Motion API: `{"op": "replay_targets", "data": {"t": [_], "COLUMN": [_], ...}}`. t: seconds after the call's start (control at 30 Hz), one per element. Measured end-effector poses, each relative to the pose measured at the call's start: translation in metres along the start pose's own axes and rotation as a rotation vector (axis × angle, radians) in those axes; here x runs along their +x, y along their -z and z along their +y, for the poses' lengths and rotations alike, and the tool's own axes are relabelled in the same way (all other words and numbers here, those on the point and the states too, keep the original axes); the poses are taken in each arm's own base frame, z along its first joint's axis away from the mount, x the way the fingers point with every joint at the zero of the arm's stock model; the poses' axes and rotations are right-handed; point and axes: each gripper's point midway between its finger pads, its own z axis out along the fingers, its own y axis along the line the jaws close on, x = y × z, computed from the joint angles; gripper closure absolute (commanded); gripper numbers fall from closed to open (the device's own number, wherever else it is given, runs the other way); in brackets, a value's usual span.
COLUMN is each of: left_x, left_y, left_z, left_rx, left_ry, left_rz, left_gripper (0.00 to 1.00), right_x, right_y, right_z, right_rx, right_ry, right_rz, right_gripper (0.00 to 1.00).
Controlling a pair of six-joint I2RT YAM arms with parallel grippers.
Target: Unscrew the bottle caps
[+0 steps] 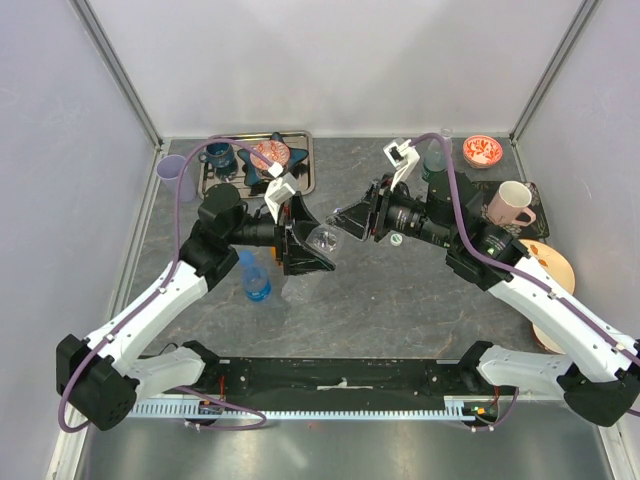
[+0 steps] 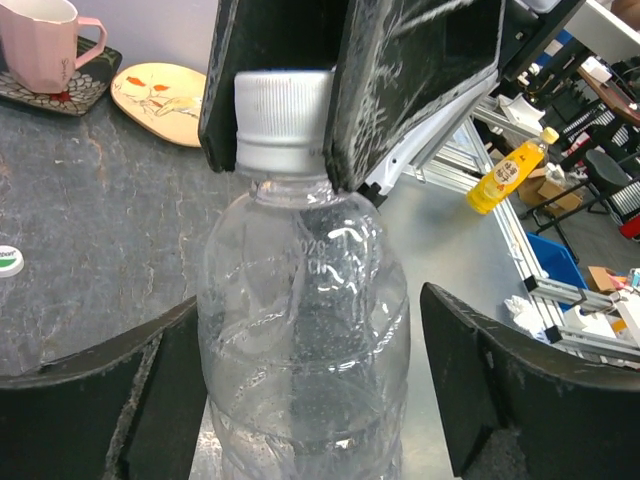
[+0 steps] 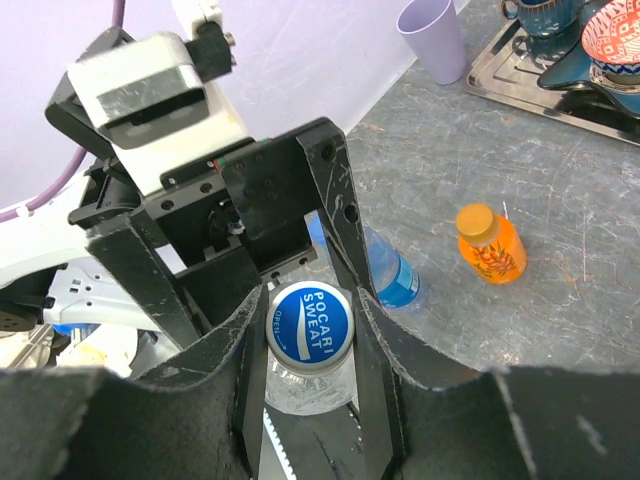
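A clear plastic bottle [image 1: 322, 240] is held in the air between my two grippers; it also shows in the left wrist view [image 2: 300, 330]. My left gripper [image 1: 312, 248] is open around its crumpled body, fingers [image 2: 150, 380] on either side. My right gripper [image 3: 307, 322] is shut on the bottle's white cap with a blue top [image 3: 310, 325], whose white side shows in the left wrist view [image 2: 285, 120]. A blue bottle [image 1: 255, 280] stands below the left gripper. An orange bottle [image 3: 490, 248] wears an orange cap [image 3: 475, 218]. A loose white-and-green cap [image 2: 8, 260] lies on the table.
A metal tray [image 1: 303, 185] at the back holds a blue cup and a patterned bowl. A purple cup [image 1: 172, 168] stands at the back left. A pink mug [image 1: 510, 205], a red bowl [image 1: 482, 151] and an orange plate [image 1: 552, 265] are on the right.
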Motion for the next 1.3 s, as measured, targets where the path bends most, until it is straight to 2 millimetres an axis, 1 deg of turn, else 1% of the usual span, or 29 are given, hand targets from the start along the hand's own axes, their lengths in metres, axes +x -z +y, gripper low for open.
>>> {"op": "replay_targets", "data": {"t": [0.03,0.13,0.17,0.27,0.3,0.33,0.37,0.4,0.43,0.47,0.5,0.6,0.67,0.73,0.87,1.0,1.07,1.17,1.3], "left_x": [0.002,0.008,0.01,0.011,0.011,0.011,0.011,0.011,0.011,0.011,0.011,0.01,0.008,0.007,0.012,0.016,0.014,0.009,0.005], "left_y": [0.0,-0.001,-0.001,-0.002,-0.002,-0.002,-0.002,-0.002,-0.002,-0.002,-0.002,-0.002,-0.002,-0.005,-0.013,-0.018,-0.015,-0.006,0.003], "left_z": [0.0,0.001,0.002,0.002,0.002,0.003,0.003,0.003,0.003,0.004,0.006,0.015,0.022,0.03,0.041,0.05,0.056,0.068,0.077], "left_rx": [0.001,-0.001,-0.002,-0.003,-0.005,-0.007,-0.009,-0.013,-0.016,-0.024,-0.04,-0.119,-0.177,-0.249,-0.397,-0.543,-0.617,-0.731,-0.821], "left_ry": [0.003,0.013,0.017,0.014,0.013,0.013,0.013,0.013,0.01,0.006,0.006,-0.005,-0.02,-0.047,-0.113,-0.197,-0.231,-0.269,-0.298], "left_rz": [0.003,0.014,0.017,0.018,0.017,0.017,0.016,0.015,0.015,0.014,0.013,-0.005,-0.019,-0.031,-0.03,-0.024,-0.027,-0.042,-0.051], "left_gripper": [0.22,0.28,0.32,0.37,0.39,0.4,0.41,0.41,0.43,0.44,0.44,0.46,0.49,0.49,0.5,0.5,0.51,0.51,0.51], "right_x": [-0.001,-0.001,-0.002,-0.001,-0.001,-0.001,-0.001,-0.001,-0.002,-0.002,-0.003,-0.009,-0.018,-0.031,-0.056,-0.069,-0.069,-0.061,-0.052], "right_y": [0.0,0.0,0.0,0.0,0.0,0.0,0.0,0.0,0.0,0.0,0.0,0.001,0.003,0.006,0.013,0.012,0.009,0.001,-0.007], "right_z": [0.001,0.002,0.003,0.003,0.003,0.003,0.003,0.003,0.003,0.002,0.002,-0.002,-0.004,-0.005,-0.008,-0.014,-0.018,-0.028,-0.037], "right_rx": [-0.003,-0.011,-0.014,-0.015,-0.015,-0.015,-0.015,-0.014,-0.012,-0.009,-0.005,0.031,0.06,0.09,0.156,0.211,0.228,0.263,0.29], "right_ry": [-0.001,-0.002,-0.003,-0.003,-0.002,-0.002,-0.002,-0.003,-0.003,-0.005,-0.007,-0.005,-0.002,0.001,-0.008,-0.034,-0.047,-0.066,-0.082], "right_rz": [-0.003,-0.004,-0.004,-0.003,-0.004,-0.004,-0.004,-0.004,-0.005,-0.007,-0.01,-0.032,-0.058,-0.101,-0.192,-0.233,-0.233,-0.21,-0.18], "right_gripper": [1.0,1.0,1.0,1.0,0.98,0.68,0.57,0.49,0.33,0.27,0.18,0.1,0.09,0.1,0.12,0.16,0.17,0.18,0.21]}}
